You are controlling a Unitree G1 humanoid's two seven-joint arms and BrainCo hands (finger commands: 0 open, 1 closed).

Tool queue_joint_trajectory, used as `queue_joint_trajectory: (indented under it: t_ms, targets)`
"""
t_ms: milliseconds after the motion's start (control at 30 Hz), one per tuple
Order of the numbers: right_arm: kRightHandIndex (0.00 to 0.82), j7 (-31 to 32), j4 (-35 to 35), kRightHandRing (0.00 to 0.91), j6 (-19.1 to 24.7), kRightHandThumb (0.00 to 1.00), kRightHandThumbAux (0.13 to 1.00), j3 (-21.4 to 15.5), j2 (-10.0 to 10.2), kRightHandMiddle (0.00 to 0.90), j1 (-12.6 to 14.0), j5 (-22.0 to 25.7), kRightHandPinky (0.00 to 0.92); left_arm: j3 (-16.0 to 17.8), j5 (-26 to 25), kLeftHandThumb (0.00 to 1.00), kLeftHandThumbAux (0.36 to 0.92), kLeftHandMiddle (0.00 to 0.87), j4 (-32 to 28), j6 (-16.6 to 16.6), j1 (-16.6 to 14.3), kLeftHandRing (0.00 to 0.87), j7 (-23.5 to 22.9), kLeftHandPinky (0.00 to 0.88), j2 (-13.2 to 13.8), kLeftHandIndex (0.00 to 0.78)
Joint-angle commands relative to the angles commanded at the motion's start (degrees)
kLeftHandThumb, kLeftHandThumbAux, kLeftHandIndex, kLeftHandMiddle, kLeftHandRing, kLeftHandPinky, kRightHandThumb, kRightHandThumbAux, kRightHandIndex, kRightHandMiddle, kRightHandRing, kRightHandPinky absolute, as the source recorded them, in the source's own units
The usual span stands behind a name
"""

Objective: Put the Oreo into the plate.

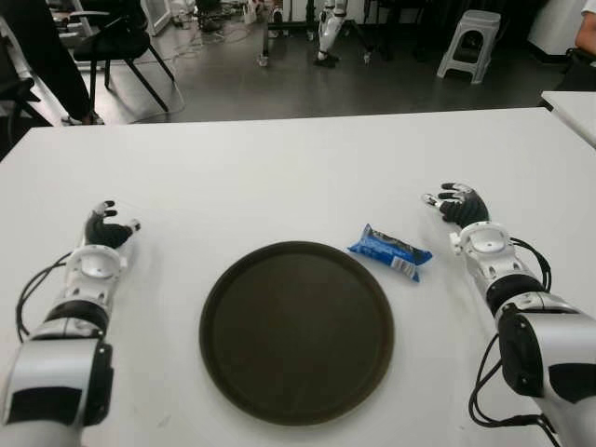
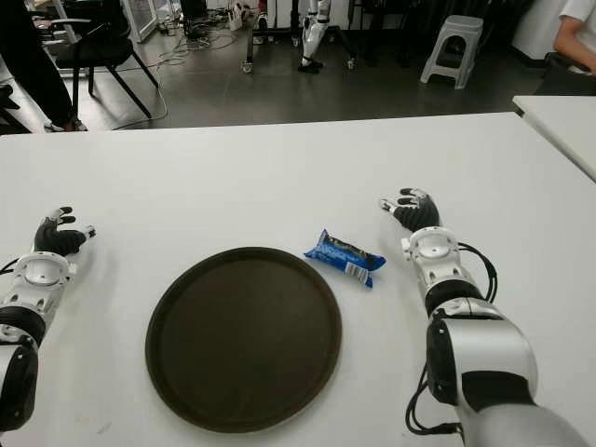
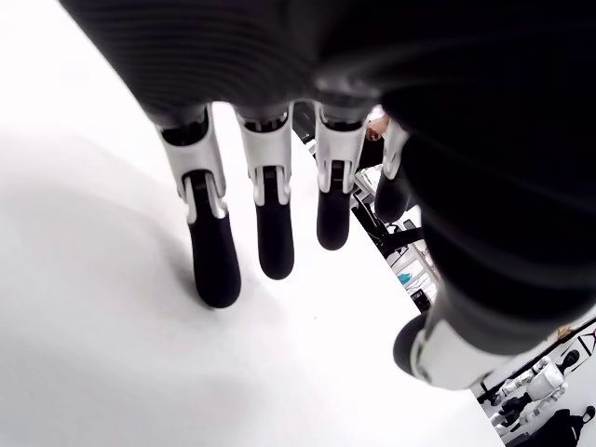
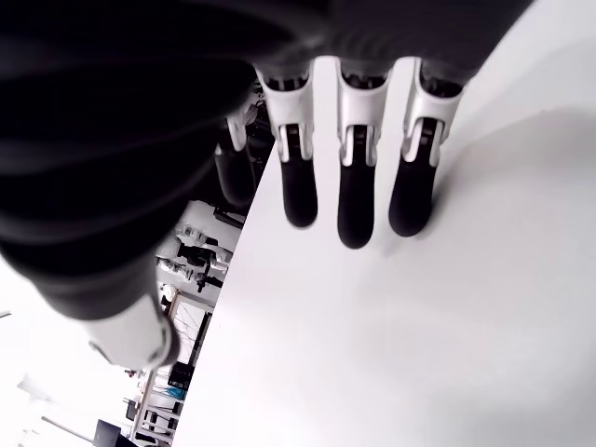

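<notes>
A blue Oreo packet [image 1: 391, 251] lies on the white table [image 1: 279, 177] just off the right rim of a round dark brown plate [image 1: 296, 331]. Nothing lies in the plate. My right hand [image 1: 456, 205] shows to the right of the packet, a short gap away, fingers [image 4: 349, 200] stretched out and holding nothing. My left hand [image 1: 107, 226] shows far to the left of the plate, its fingers [image 3: 265, 219] also extended and empty.
Beyond the table's far edge there are a black chair [image 1: 116, 42], a grey stool [image 1: 470, 42] and a robot's legs [image 1: 328, 33]. A second white table [image 1: 573, 107] stands at the right. A person's arm [image 2: 577, 23] shows at the upper right.
</notes>
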Motion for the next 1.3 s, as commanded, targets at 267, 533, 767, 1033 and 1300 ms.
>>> queue_joint_trajectory:
  t_ms: [267, 533, 767, 1033, 1300]
  targets:
    - [0.187, 0.1, -0.04, 0.259, -0.23, 0.287, 0.681, -0.23, -0.05, 0.233, 0.09, 0.22, 0.304, -0.04, 0.15, 0.27, 0.735, 0.174, 0.01, 0.05, 0.0, 0.203, 0.16, 0.221, -0.14, 0.074]
    - [0.198, 0.07, -0.03, 0.265, -0.17, 0.276, 0.686, 0.03, -0.25, 0.233, 0.17, -0.07, 0.309, -0.37, 0.49, 0.276, 0.722, 0.163, 0.02, 0.02, 0.06, 0.2, 0.71, 0.209, -0.32, 0.063]
    - [0.166, -1.76, -0.65, 0.238, -2.14, 0.272, 0.671, 1.49, 0.01, 0.214, -0.32, -1.27, 0.269, 0.32, -0.19, 0.282, 0.727, 0.17, -0.04, -0.16, 0.09, 0.202, 0.56, 0.222, -0.33, 0.071]
    - [0.133, -4.15, -1.26, 0.214, -5.49, 0.261, 0.7, 4.23, -0.06, 0.191, -0.56, -3.44, 0.245, -0.46, 0.55, 0.265, 0.745, 0.154, -0.02, 0.21, 0.04, 0.182, 0.79, 0.202, -0.24, 0.064]
    - [0.119, -4.89, -2.14, 0.228, -9.77, 0.26, 0.7, 6.9, -0.88, 0.197, -1.33, -5.52, 0.278, -0.58, 0.55, 0.238, 0.727, 0.146, -0.04, 0.49, 0.08, 0.183, 0.74, 0.214, -0.22, 0.057]
